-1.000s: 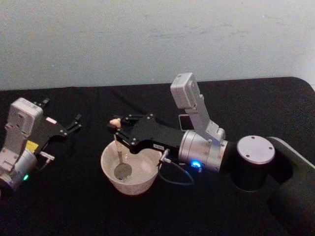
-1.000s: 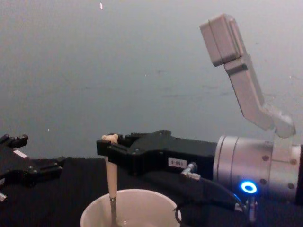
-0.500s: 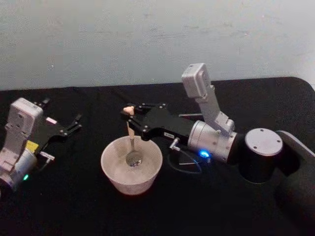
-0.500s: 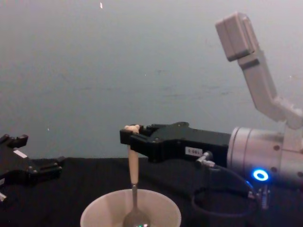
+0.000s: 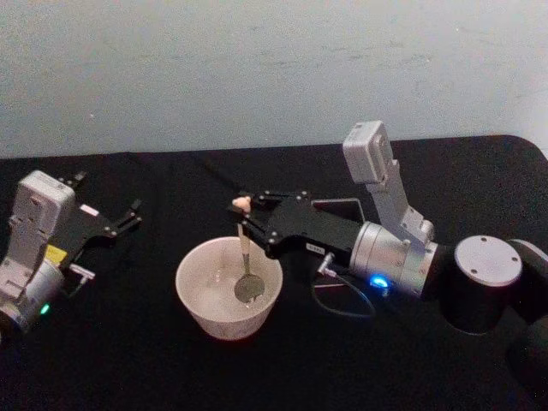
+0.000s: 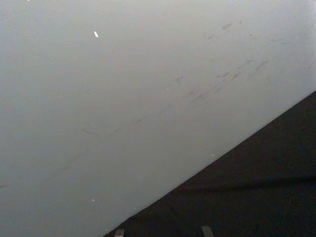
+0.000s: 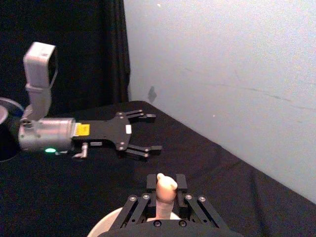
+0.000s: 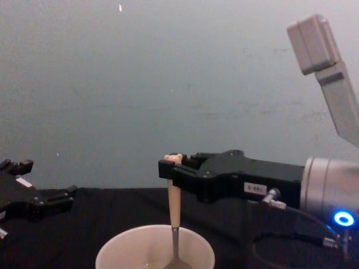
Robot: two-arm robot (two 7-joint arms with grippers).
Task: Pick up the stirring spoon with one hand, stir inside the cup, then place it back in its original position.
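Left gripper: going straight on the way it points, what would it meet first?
Likely the back wall. The left gripper, open at the table's left, points past the far side of the cup, where the right gripper holds the stirring spoon; its wrist view shows black tabletop, then wall. Depth unclear.

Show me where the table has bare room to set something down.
Bare black table lies in front of the cup and between it and the open left gripper, also along the wall behind both. Crowded: right of the cup, where the right gripper holds the stirring spoon inside it and the right arm lies across.
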